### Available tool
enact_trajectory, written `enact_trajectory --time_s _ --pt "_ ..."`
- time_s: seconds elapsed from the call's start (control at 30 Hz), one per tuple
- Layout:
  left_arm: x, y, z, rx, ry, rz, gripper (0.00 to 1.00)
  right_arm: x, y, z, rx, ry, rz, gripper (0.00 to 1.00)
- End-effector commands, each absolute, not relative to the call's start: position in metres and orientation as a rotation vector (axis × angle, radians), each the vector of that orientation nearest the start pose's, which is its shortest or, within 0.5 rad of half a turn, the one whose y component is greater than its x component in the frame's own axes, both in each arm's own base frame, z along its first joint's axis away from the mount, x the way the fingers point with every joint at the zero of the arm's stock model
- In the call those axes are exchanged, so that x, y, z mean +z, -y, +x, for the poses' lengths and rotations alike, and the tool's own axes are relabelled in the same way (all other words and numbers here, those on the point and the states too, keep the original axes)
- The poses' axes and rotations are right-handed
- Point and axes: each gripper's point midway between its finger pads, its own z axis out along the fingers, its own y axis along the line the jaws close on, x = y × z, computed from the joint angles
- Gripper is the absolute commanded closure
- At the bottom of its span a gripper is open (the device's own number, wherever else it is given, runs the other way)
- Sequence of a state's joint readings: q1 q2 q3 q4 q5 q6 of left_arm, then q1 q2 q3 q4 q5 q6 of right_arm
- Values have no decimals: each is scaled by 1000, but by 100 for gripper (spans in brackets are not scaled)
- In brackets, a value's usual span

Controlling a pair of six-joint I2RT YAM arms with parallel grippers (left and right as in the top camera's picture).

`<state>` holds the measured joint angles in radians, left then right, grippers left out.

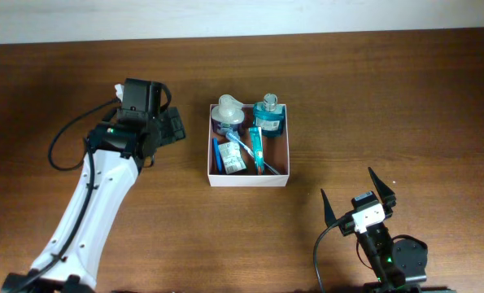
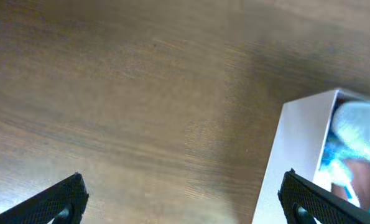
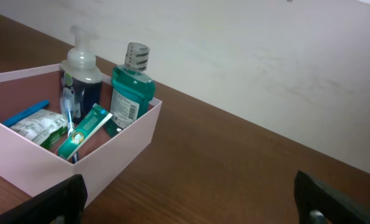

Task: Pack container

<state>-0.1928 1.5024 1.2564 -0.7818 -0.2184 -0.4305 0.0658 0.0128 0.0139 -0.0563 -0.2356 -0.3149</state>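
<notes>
container (image 1: 249,180) with teal bottle (image 1: 268,114) and toothpaste (image 1: 258,148) inside, left gripper (image 1: 175,129) just beside it, right gripper (image 1: 346,182) apart, both wide.

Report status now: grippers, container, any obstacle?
Left gripper open, empty, beside container. Right gripper open, empty, apart from it. Container holds pump bottle, teal bottle, toothpaste. No obstacle seen.

Brown wooden table (image 1: 404,98), pale wall (image 3: 265,56) behind.

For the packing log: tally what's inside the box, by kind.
Pump bottle: 1
Mouthwash bottle: 1
Toothpaste tube: 1
Toothbrush: 1
Packet: 1
Blue stick: 1
Total in the container: 6
</notes>
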Motion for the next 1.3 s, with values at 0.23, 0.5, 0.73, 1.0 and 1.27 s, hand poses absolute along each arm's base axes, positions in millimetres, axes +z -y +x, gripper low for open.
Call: enact_trajectory --time_s 0.23,0.5,0.73,1.0,1.27 --pt "155 17 299 -2 -2373 -394 1 162 -52 240 -15 -1555 -467 2" --pt "128 6 259 -89 -2115 -401 1 162 -52 240 -15 -1555 -467 2" --pt "136 1 254 -96 -1947 -359 1 162 -52 239 -15 -1556 -467 1" --pt "137 -1 254 -72 -1822 -284 1 162 -52 240 -15 -1555 -467 1" --pt "124 -9 248 -80 -1796 -274 1 162 -52 239 -15 -1556 -467 2"
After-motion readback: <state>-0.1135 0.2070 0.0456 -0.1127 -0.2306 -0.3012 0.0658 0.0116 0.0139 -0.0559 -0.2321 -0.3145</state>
